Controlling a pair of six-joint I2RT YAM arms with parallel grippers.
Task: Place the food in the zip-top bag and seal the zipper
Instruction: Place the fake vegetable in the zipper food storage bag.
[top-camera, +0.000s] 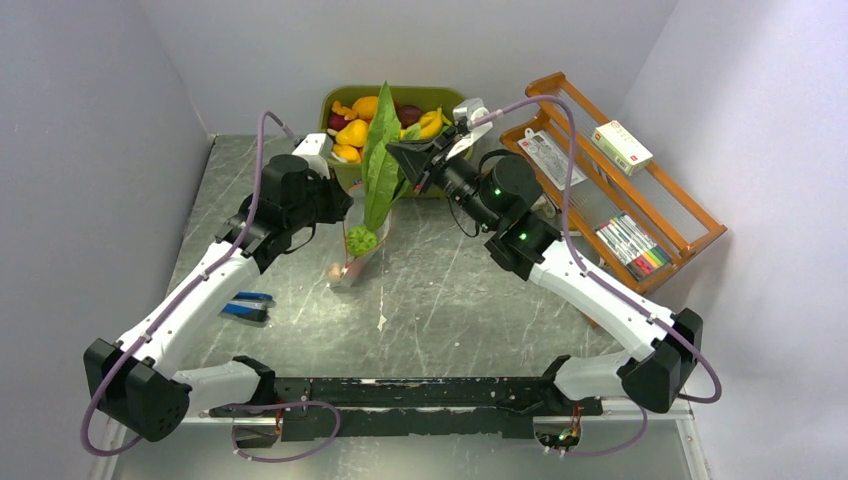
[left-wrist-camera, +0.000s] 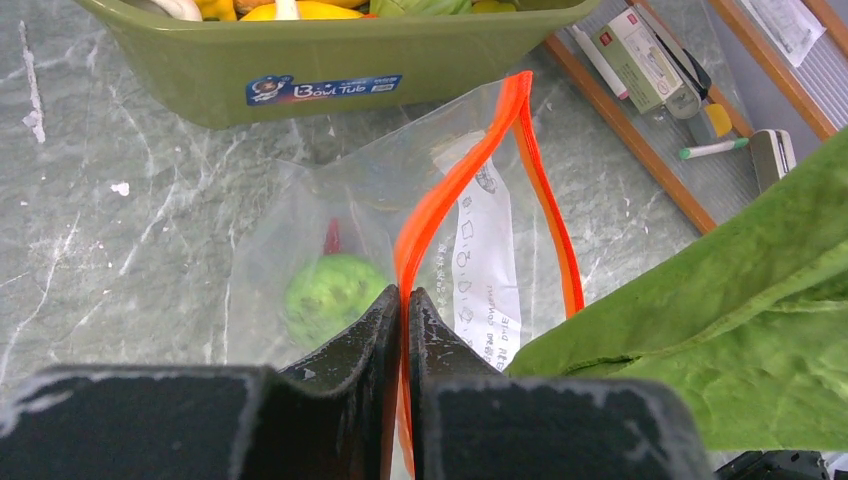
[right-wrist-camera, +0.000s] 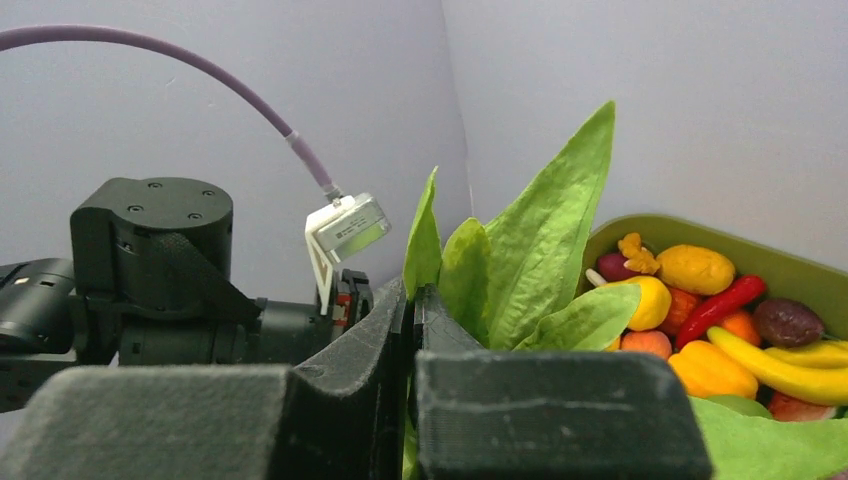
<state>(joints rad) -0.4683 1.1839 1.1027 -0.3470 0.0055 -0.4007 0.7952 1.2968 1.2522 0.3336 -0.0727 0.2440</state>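
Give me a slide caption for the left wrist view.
Left gripper shut on the orange zipper of the zip-top bag, round green toy inside, green leaves at right.

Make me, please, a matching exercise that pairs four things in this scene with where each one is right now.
Things:
1. long green leafy toy vegetable
2. round green toy fruit
3. thin red-orange zipper strip
4. curved yellow toy banana

Places:
A. pinched in the left gripper
B. lying in the olive-green plastic tub
C. clamped in the right gripper
D. inside the clear zip-top bag

Pairs: 1-C, 2-D, 3-A, 4-B
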